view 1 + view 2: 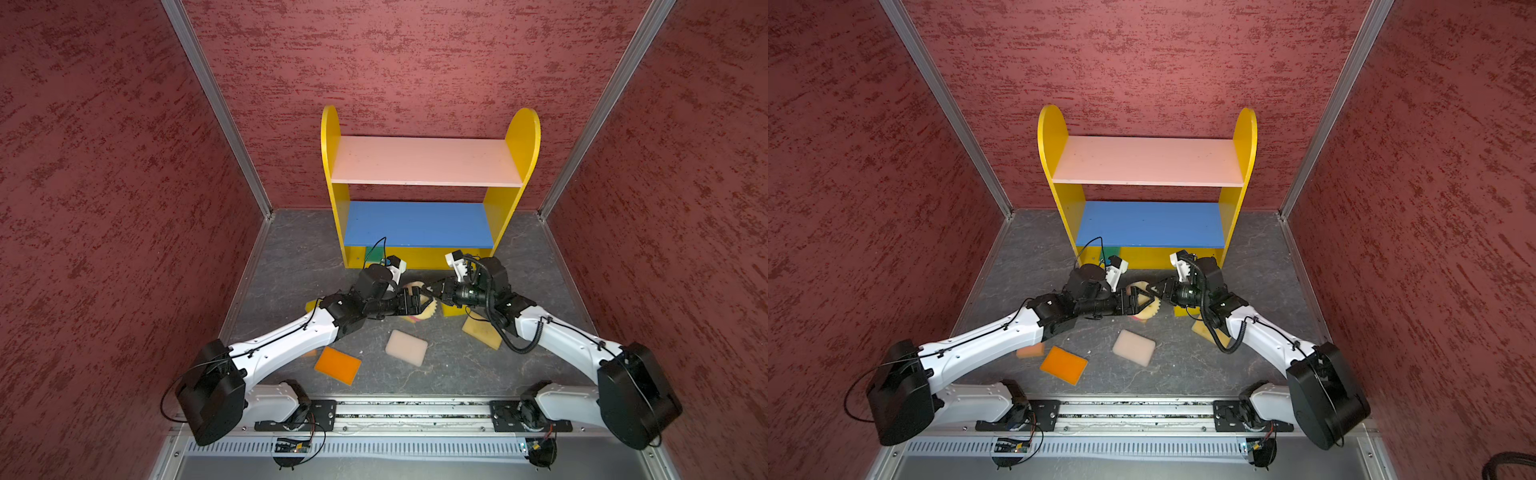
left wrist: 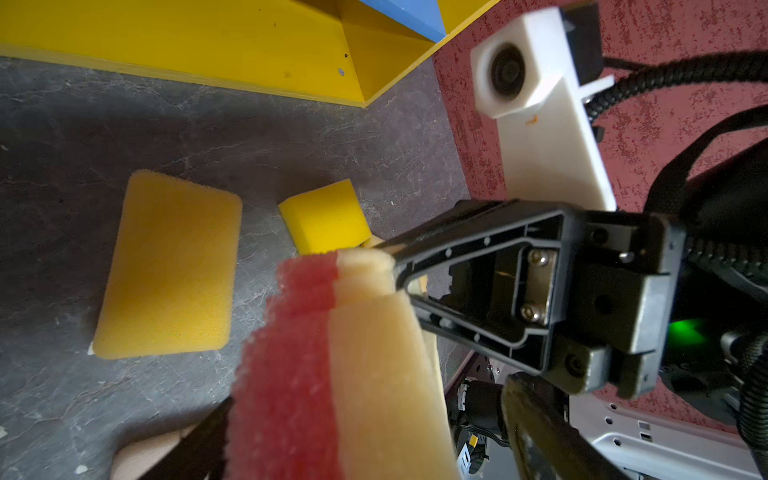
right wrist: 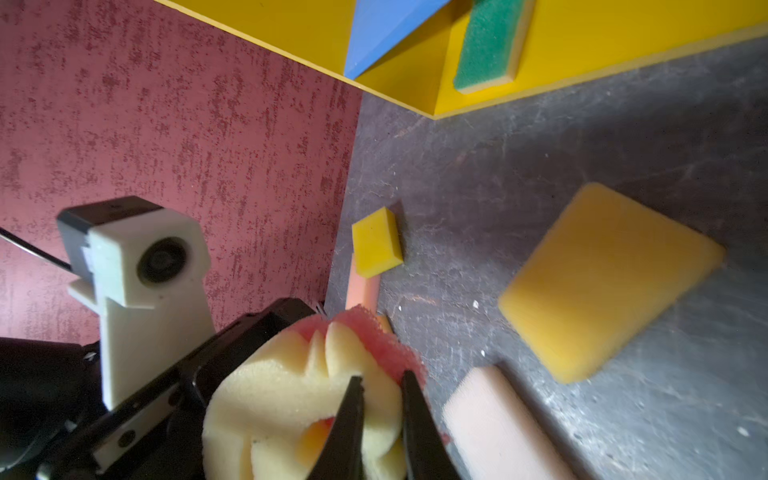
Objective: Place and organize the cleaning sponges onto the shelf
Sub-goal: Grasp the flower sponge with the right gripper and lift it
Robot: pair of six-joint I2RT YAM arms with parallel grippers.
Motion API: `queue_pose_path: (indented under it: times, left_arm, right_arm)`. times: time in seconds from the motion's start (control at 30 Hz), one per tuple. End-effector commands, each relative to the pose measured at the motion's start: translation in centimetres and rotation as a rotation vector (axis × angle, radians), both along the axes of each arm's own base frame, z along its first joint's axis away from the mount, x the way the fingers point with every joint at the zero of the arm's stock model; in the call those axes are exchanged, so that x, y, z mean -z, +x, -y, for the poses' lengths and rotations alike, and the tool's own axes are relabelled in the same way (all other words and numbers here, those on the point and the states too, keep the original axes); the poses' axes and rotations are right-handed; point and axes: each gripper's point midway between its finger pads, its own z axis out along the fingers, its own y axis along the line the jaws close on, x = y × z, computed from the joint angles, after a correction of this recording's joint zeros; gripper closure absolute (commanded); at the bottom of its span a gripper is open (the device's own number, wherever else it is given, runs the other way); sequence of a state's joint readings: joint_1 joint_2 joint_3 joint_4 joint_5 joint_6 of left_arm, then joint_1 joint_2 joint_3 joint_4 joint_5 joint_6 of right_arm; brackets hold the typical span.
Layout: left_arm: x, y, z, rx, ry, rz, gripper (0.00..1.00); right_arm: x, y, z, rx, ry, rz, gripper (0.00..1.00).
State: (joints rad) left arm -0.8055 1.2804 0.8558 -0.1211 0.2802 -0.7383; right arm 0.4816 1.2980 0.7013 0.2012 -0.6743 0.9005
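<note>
The round scalloped sponge (image 1: 430, 314) (image 1: 1150, 312), cream with a pink back, is held on edge above the floor between both grippers. My right gripper (image 3: 382, 378) (image 1: 428, 291) is shut on its rim and squeezes the foam (image 3: 282, 395). My left gripper (image 2: 365, 415) (image 1: 419, 304) stands open around the sponge (image 2: 353, 374), with a gap showing beside one finger. Behind them stands the shelf (image 1: 424, 162) (image 1: 1146, 162), its pink and blue boards bare. A green sponge (image 3: 488, 45) (image 1: 374, 253) lies on the yellow bottom board.
Loose sponges lie on the grey floor: orange (image 1: 337, 365), peach (image 1: 406, 347), tan (image 1: 482, 332) under my right arm, yellow (image 1: 451, 309), and a small orange one (image 1: 1030, 350) under my left arm. Red walls close in on three sides.
</note>
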Motion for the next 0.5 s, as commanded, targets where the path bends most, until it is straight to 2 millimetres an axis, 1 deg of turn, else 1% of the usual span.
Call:
queue_pose_path:
  times: [0.0, 0.03, 0.07, 0.1, 0.13, 0.2, 0.27, 0.3, 0.33, 0.4, 0.47]
  left_arm:
    - [-1.5, -0.2, 0.5, 0.017, -0.044, 0.023, 0.20]
    - [-1.6, -0.2, 0.5, 0.016, -0.047, 0.025, 0.36]
    - [-1.6, -0.2, 0.4, 0.010, -0.046, 0.028, 0.49]
    - [-1.8, -0.1, 0.3, 0.001, -0.047, 0.031, 0.58]
    - [-1.9, 0.1, 0.2, -0.009, -0.045, 0.037, 0.61]
    - [-2.2, 0.4, 0.0, -0.027, -0.041, 0.045, 0.60]
    - [-2.4, 0.8, -0.2, -0.039, -0.034, 0.048, 0.60]
    - [-2.6, 1.0, -0.4, -0.046, -0.028, 0.046, 0.60]
    - [-2.5, 1.2, -0.8, -0.055, -0.016, 0.036, 0.61]
    - [-2.5, 1.7, -1.6, -0.079, 0.000, 0.012, 0.62]
    - [-2.5, 2.1, -2.5, -0.094, -0.007, -0.020, 0.64]
  right_arm:
    - [-2.8, 1.1, -0.7, -0.006, 0.076, 0.067, 0.91]
    - [-3.0, 1.2, -0.8, -0.013, 0.088, 0.067, 0.91]
    - [-3.0, 1.2, -0.9, -0.015, 0.093, 0.066, 0.90]
    - [-3.0, 1.3, -0.9, -0.013, 0.094, 0.066, 0.88]
    - [-2.8, 1.3, -0.9, -0.005, 0.086, 0.066, 0.86]
    - [-2.3, 1.4, -0.4, 0.017, 0.056, 0.071, 0.81]
    - [-1.7, 1.3, 0.4, 0.054, -0.002, 0.087, 0.67]
    - [-1.4, 1.4, 1.2, 0.089, -0.054, 0.111, 0.57]
    - [-1.1, 1.4, 2.2, 0.130, -0.118, 0.134, 0.49]
    - [-0.7, 1.4, 4.6, 0.224, -0.245, 0.187, 0.40]
    - [-1.1, 0.9, 7.0, 0.310, -0.360, 0.264, 0.33]
